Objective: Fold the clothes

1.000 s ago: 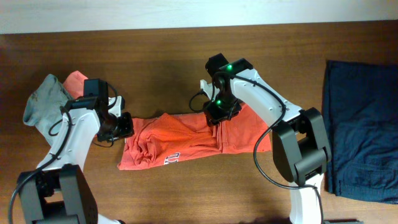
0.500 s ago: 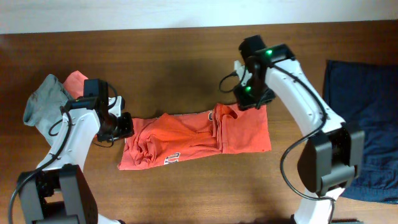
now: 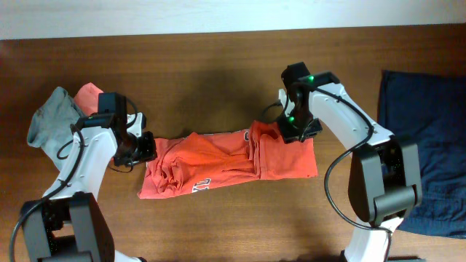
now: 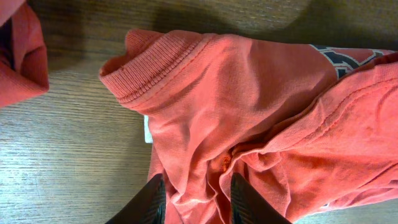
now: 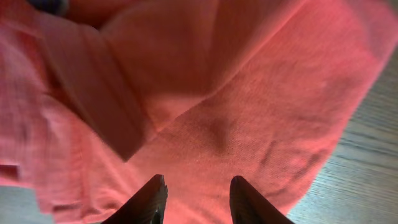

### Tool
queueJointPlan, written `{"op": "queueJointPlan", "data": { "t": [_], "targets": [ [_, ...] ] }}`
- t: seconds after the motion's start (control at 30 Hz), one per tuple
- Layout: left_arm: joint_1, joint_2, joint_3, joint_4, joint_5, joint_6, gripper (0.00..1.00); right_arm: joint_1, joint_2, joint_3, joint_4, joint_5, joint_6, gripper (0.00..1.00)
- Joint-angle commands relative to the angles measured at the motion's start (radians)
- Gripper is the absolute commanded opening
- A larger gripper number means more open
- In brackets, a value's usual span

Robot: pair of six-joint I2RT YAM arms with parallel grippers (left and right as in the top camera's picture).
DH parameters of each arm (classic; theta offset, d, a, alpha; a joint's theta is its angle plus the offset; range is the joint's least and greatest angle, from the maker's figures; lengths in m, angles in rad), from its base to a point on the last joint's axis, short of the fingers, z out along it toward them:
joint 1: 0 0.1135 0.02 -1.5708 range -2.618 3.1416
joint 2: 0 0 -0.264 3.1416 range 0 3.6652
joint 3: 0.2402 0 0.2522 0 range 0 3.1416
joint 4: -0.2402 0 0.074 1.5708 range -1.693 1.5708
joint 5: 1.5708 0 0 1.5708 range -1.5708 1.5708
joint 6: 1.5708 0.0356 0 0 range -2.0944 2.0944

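Observation:
The coral-orange T-shirt [image 3: 218, 164] lies crumpled across the table's middle, with white lettering at its front edge. My left gripper [image 3: 145, 148] is at its left end. In the left wrist view the left gripper [image 4: 191, 186] stands part open over a bunched fold of the T-shirt [image 4: 249, 93], next to the ribbed collar [image 4: 155, 65]. My right gripper [image 3: 291, 131] sits over the shirt's upper right edge. In the right wrist view the right gripper [image 5: 196, 186] stands open, its fingers apart over flat fabric of the T-shirt [image 5: 236, 112].
A navy garment [image 3: 422, 145] lies spread at the table's right edge. A grey-teal piece [image 3: 51, 120] and another coral piece [image 3: 89, 94] are heaped at the left, behind the left arm. Bare wood lies along the front and back of the table.
The right gripper went from the shirt's middle up and to the right, then came back down onto its upper right edge. The shirt's right part now lies spread out. The left arm has not moved.

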Motion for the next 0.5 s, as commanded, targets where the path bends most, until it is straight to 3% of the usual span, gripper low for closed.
{"op": "queueJointPlan", "data": {
  "t": [0.0,0.47],
  "targets": [
    [0.007,-0.022,0.017,-0.001,0.011,-0.006,0.34,0.001,0.009,-0.036,0.05,0.004,0.012,0.39],
    [0.007,-0.022,0.017,-0.002,0.011,-0.006,0.34,0.0,0.011,-0.03,0.397,-0.135,0.056,0.53]
  ]
}}
